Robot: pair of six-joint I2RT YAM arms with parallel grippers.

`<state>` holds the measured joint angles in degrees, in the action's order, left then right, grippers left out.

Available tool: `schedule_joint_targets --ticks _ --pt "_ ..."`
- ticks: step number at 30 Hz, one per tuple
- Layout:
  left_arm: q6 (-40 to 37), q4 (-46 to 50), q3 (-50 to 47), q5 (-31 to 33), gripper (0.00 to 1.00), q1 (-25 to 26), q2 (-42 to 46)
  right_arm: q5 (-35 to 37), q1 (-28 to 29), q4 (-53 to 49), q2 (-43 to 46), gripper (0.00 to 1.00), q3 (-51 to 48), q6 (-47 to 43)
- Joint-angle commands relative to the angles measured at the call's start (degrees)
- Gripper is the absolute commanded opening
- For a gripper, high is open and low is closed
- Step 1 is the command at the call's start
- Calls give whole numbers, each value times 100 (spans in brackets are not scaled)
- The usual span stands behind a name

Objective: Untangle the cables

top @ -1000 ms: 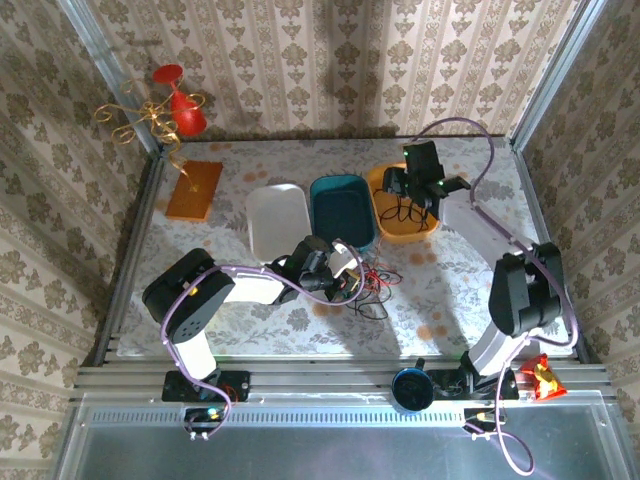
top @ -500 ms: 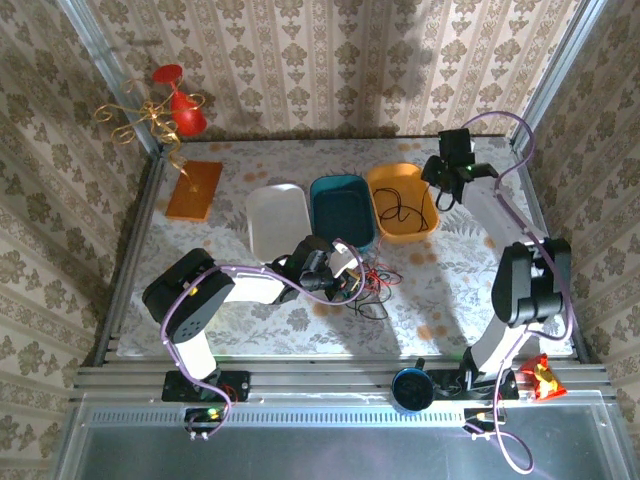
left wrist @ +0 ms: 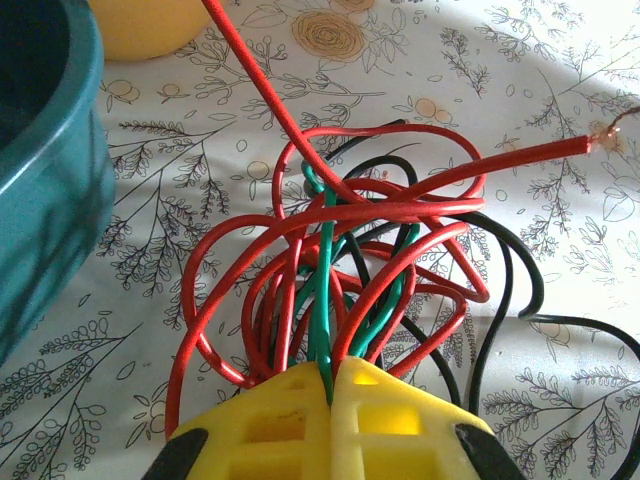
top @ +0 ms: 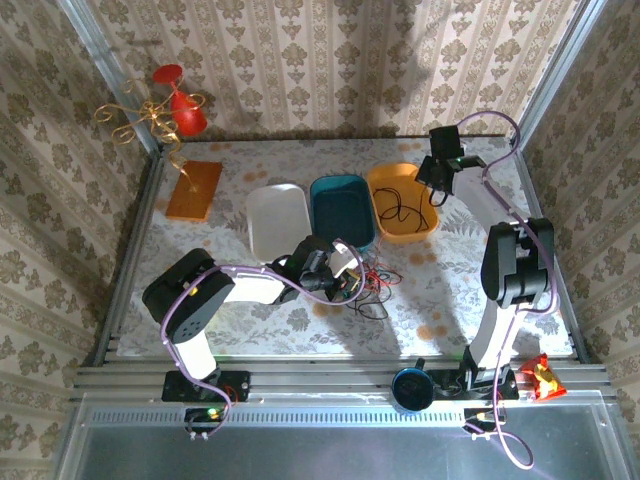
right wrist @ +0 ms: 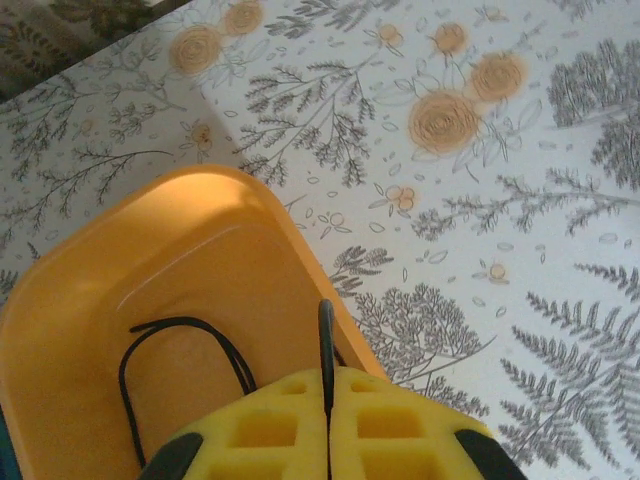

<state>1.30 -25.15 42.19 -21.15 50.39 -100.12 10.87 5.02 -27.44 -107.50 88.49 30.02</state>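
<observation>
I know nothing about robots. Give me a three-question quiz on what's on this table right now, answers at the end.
1. Which tray has a black cable lying in it?
A white tray
B teal tray
C orange tray
2. True or false: the left gripper is shut on the tangled cables.
3. Fill the gap: besides red and black strands, that tangle has a ____ one running straight into the yellow fingers.

Key: 1 C; 2 true; 3 green.
</observation>
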Motion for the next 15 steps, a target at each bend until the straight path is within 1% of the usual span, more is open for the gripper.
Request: schedule_joint_targets --ticks 1,6,15 --pt "-37 825 -102 278 0 6 -201 -214 -23 -97 -116 0 202 -148" --pt "-35 836 -89 269 0 5 -217 -899 149 103 -260 0 99 -355" --pt "-50 948 -19 251 0 12 -236 -1411 521 -296 -1076 0 495 -488"
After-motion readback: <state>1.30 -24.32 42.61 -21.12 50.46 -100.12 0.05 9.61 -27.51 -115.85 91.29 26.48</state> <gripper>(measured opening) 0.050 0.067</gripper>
